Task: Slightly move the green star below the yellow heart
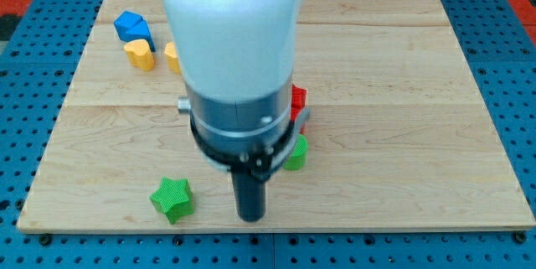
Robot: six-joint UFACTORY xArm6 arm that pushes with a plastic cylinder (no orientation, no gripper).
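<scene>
The green star (172, 199) lies near the view's bottom edge of the wooden board, left of centre. My tip (251, 217) is down on the board just to the star's right, a short gap apart from it. A yellow heart (141, 54) sits at the view's upper left, far above the star. A second yellow block (172, 56) shows beside it, half hidden by the arm.
A blue block (131, 27) sits above the yellow heart. A red block (298, 100) and a green block (296, 152) peek out at the arm's right side. The arm's white body hides the board's middle. The board's bottom edge (276, 230) is close to my tip.
</scene>
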